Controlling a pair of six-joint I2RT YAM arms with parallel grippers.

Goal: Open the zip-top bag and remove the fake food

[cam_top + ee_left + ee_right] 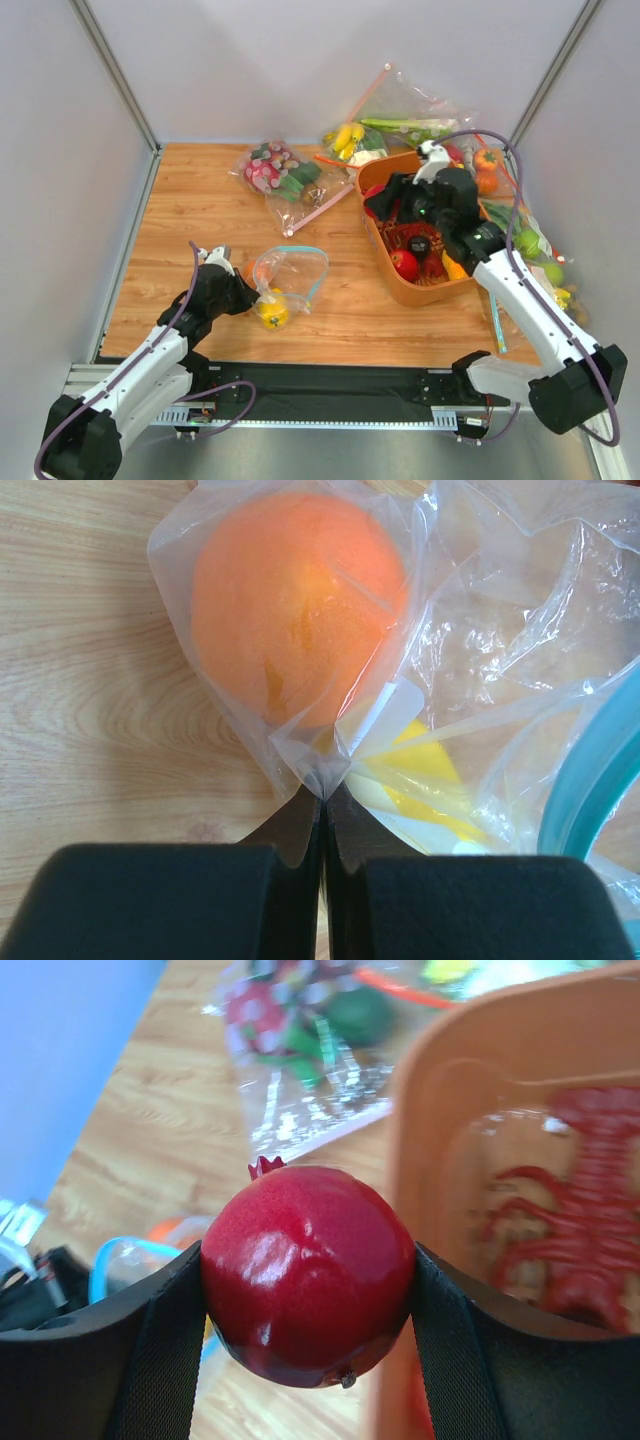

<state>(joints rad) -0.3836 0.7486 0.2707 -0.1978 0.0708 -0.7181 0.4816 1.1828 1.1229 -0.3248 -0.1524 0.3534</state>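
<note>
The zip-top bag (pixel 296 272) lies open on the wooden table, its teal zip strip (pixel 590 770) curling to the right. An orange fruit (pixel 295 600) and a yellow one (pixel 425 770) are still inside the plastic. My left gripper (pixel 322 798) is shut on the bag's bottom corner; in the top view it (pixel 243 293) sits at the bag's left side. My right gripper (pixel 308 1295) is shut on a round dark-red fruit (pixel 308 1272) and hovers at the left rim of the orange bin (pixel 420 1160). In the top view the right gripper (pixel 385 205) hides only part of that fruit.
The orange bin (pixel 405 292) holds a red lobster (pixel 570 1230), a red fruit (pixel 404 263) and a dark one (pixel 419 245). Other filled clear bags lie at the back (pixel 285 175), back right (pixel 400 125) and along the right wall (pixel 530 240).
</note>
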